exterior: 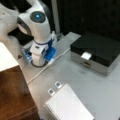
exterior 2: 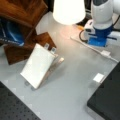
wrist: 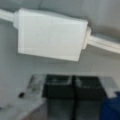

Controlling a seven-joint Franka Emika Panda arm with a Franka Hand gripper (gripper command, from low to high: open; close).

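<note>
In the wrist view my gripper (wrist: 72, 86) is shut, its two dark fingertips (wrist: 58, 87) pressed together with nothing between them. Just ahead of them lies a white rectangular box (wrist: 51, 37) set in a white cable (wrist: 105, 43), resting on the grey table. In both front views the arm is folded low, with its blue-trimmed hand (exterior: 49, 53) (exterior 2: 98, 40) just above the table beside that cable box (exterior: 51, 61) (exterior 2: 105, 53). The gripper does not touch the box.
A black case with a silver front (exterior: 97, 50) (exterior 2: 107, 100) carries a white label (exterior: 86, 55) (exterior 2: 98, 77). A white pad with two clips (exterior: 67, 105) (exterior 2: 38, 65) leans near wooden shelving (exterior: 12, 92) (exterior 2: 22, 12). A white lampshade (exterior 2: 68, 10) stands at the back.
</note>
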